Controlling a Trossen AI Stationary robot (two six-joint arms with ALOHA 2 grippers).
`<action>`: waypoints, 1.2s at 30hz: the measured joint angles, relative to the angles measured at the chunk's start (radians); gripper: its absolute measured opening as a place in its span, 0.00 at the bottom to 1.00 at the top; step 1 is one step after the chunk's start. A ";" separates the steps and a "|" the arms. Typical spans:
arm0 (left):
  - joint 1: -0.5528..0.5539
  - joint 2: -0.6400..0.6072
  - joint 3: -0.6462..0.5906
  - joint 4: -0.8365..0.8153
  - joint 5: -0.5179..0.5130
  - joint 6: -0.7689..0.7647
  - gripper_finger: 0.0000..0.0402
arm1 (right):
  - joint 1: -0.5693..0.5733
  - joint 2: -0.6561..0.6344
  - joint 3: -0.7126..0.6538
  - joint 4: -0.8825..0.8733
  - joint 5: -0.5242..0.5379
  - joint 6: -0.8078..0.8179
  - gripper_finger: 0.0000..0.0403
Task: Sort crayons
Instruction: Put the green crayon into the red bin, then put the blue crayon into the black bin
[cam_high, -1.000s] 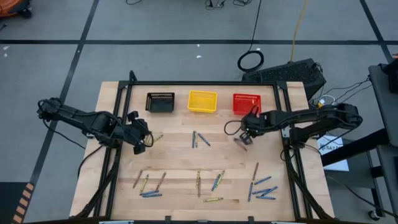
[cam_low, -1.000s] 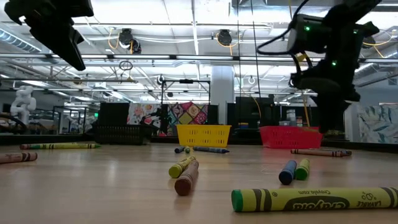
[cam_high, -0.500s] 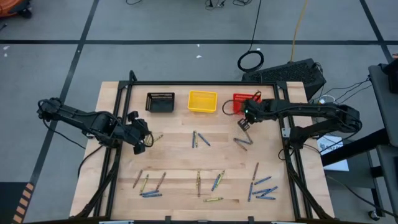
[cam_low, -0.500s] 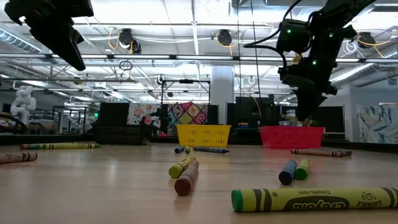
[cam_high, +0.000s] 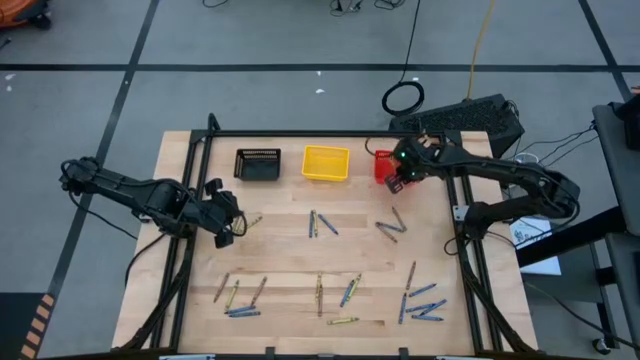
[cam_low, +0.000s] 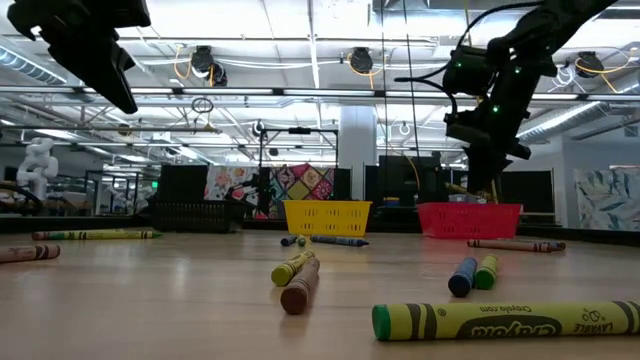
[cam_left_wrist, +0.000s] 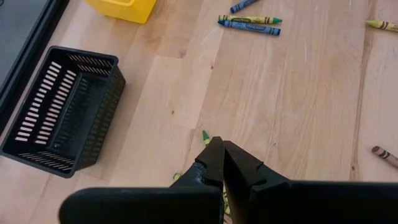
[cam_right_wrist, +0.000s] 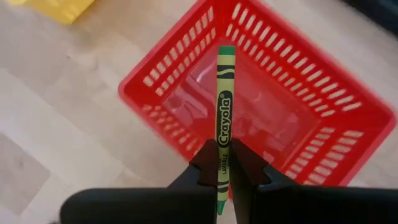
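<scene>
Wooden table (cam_high: 290, 250) planks are seen from above, scattered with crayons (cam_high: 420, 300); the right gripper (cam_high: 397, 181) is held over the red basket (cam_high: 384, 163), the left gripper (cam_high: 226, 236) near the table's left edge. At table height, the right gripper (cam_low: 478, 190) is seen above the basket (cam_low: 470, 219). Past the left gripper (cam_left_wrist: 219, 149), pinched shut on nothing, a black basket (cam_left_wrist: 62, 112) is seen. In the right gripper (cam_right_wrist: 224, 160), a green crayon (cam_right_wrist: 224, 106) is clamped, pointing over the basket (cam_right_wrist: 273, 99).
</scene>
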 joint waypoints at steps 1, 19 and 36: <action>0.000 0.000 0.000 0.000 0.000 0.000 0.02 | -0.011 0.000 0.000 0.004 0.000 -0.007 0.00; 0.000 0.000 0.000 0.001 0.000 -0.002 0.02 | -0.129 0.041 0.000 0.058 -0.078 -0.090 0.01; 0.000 0.000 0.000 0.000 0.001 -0.002 0.02 | -0.129 0.133 -0.001 0.113 -0.049 -0.128 0.15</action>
